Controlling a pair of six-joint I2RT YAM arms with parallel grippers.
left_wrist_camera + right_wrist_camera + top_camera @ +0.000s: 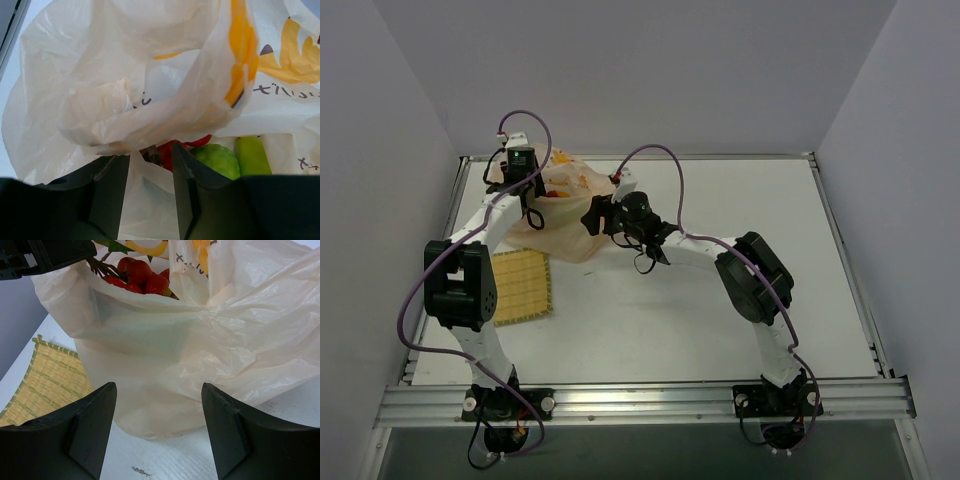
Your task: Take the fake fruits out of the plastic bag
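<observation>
Yellow mat [520, 285] sits far left on the counter [720, 200]. Left gripper [149, 155] is only narrowly apart, right at the rim of the plastic bag [568, 236]. The fake fruits [217, 159] are inside it. Right gripper [159, 387] is partly open, facing the bag's side.

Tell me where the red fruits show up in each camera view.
Top external: red fruits upper left, in the mouth of the bag.
Left wrist: lower centre, under a bag fold, left of the green fruit.
Right wrist: top edge, left of centre, inside the bag.
Shared landmark: the bag.
</observation>
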